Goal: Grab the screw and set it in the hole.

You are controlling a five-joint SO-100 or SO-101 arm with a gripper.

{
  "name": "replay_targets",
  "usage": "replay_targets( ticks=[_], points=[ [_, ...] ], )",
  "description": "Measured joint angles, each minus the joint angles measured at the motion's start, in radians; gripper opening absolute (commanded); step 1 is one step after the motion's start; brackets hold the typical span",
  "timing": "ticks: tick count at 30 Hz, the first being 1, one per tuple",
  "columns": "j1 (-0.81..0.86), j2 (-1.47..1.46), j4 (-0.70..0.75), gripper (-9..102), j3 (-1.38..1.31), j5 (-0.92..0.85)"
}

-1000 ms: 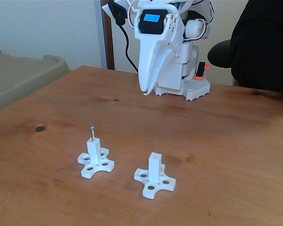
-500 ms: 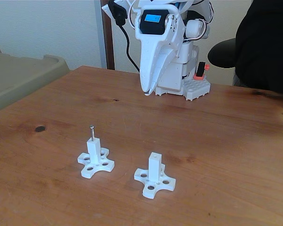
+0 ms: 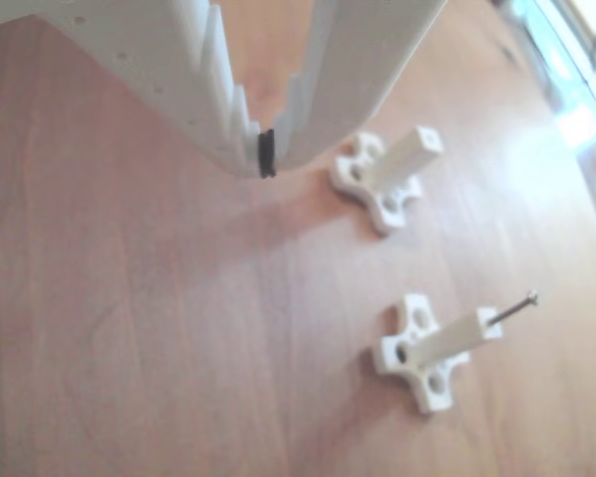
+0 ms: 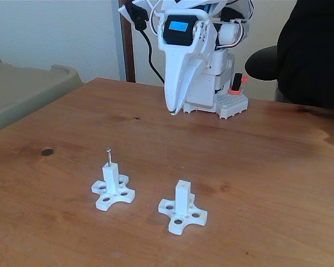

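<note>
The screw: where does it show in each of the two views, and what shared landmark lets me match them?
Other view: the screw is at lower right, sticking out of the end of the lower white post, head toward the right edge.
Fixed view: the screw stands upright in the left white post, left of centre.
Shared landmark: the second white post, its end hole empty.

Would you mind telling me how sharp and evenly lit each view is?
Other view: soft and washed out, glare at the right edge behind the thin dark-grey metal screw. Fixed view: sharper, even light, faint shadows under the white plastic posts.
</note>
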Motion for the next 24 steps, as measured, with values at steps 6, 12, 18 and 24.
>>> replay_targets(
  ticks=[6, 12, 18, 24],
  points=[
    [0.0, -0.255, -0.018, -4, -0.196, 0.014],
    [0.02, -0.44, -0.018, -4, -0.371, 0.043],
    [0.021, -0.721, 0.015, 2, -0.623, 0.071],
    [0.023, -0.936, 0.021, 3, -0.792, 0.074]
  ],
)
